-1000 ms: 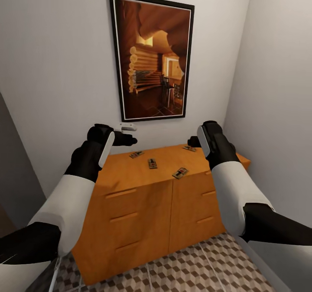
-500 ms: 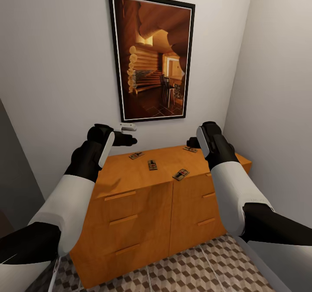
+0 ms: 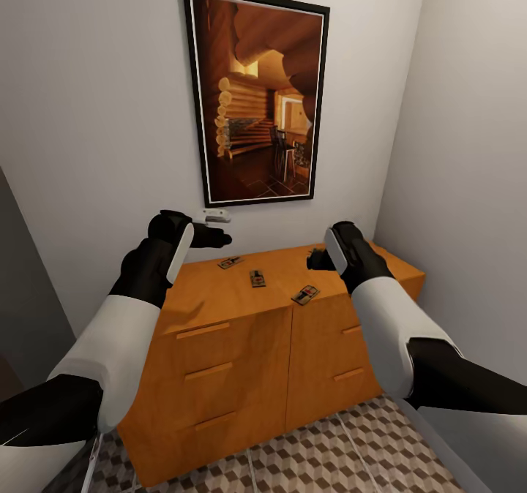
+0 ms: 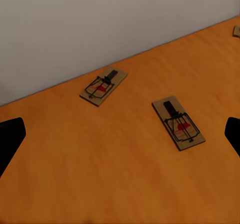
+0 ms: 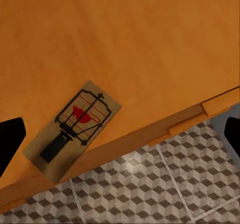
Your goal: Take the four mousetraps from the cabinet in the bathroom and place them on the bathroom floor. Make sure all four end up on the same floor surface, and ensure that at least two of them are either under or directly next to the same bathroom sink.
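The orange-brown cabinet (image 3: 241, 347) stands against the wall, with three mousetraps showing on its flat top: one at the back left (image 3: 230, 262), one in the middle (image 3: 257, 279) and one near the front edge (image 3: 305, 295). My left gripper (image 3: 218, 238) hovers open above the top's back left; its wrist view looks down on two mousetraps (image 4: 103, 86) (image 4: 178, 122). My right gripper (image 3: 316, 259) hangs open over the right part of the top. In its wrist view a mousetrap (image 5: 72, 129) lies beside the front edge, above the cube-patterned floor (image 5: 165, 184).
A large framed picture (image 3: 256, 98) hangs above the cabinet, with a small white fixture (image 3: 216, 216) under it. A side wall (image 3: 468, 186) closes in just right of the cabinet. Patterned floor tiles (image 3: 329, 456) run in front of the drawers.
My right arm has swung left and lower over the cabinet top, and now covers the back right mousetrap. The left arm has stayed put. The view shifted slightly early on.
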Available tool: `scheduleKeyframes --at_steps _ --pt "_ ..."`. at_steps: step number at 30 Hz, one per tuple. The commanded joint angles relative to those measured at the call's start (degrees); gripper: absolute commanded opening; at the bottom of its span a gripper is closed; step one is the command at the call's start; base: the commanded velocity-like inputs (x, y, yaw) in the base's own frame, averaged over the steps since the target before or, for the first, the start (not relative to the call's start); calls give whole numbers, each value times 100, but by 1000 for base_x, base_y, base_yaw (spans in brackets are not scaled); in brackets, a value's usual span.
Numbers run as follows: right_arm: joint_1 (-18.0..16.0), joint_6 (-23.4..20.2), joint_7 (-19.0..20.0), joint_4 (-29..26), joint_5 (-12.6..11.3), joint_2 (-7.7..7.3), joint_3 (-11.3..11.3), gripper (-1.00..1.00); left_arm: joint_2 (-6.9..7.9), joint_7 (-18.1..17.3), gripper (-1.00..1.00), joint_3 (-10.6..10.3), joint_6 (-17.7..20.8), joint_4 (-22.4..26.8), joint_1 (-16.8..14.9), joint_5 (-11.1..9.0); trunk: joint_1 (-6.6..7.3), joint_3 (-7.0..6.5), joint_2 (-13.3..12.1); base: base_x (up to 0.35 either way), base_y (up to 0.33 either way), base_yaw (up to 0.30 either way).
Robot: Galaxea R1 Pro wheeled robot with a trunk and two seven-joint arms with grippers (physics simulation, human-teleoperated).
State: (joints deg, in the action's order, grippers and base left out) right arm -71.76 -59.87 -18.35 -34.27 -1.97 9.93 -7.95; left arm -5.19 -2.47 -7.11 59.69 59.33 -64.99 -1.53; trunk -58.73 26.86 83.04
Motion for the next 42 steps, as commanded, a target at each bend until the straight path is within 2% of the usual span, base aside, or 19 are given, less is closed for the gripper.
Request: scheduleKeyframes --at_steps 1,7,17,28,42 --pt "-5 -13 -33 26 -63 7 -28 100 1 -4 100 0 24 3 -5 -12 0 7 4 0 0 0" --pt "-5 -13 -39 116 -219 7 -37 100 -2 -7 100 0 22 0 -5 -14 0 7 4 0 0 0" --pt "-5 -13 -37 145 -320 7 -39 100 0 -3 100 0 21 -11 -5 -14 0 7 4 0 0 0" --pt "-85 -13 -49 159 -754 7 -40 100 -1 0 100 0 18 -24 -5 -14 0 7 4 15 0 0" --pt "-109 -13 -74 179 -846 7 -40 100 0 1 100 0 16 -97 -5 -14 0 7 4 51 0 0"
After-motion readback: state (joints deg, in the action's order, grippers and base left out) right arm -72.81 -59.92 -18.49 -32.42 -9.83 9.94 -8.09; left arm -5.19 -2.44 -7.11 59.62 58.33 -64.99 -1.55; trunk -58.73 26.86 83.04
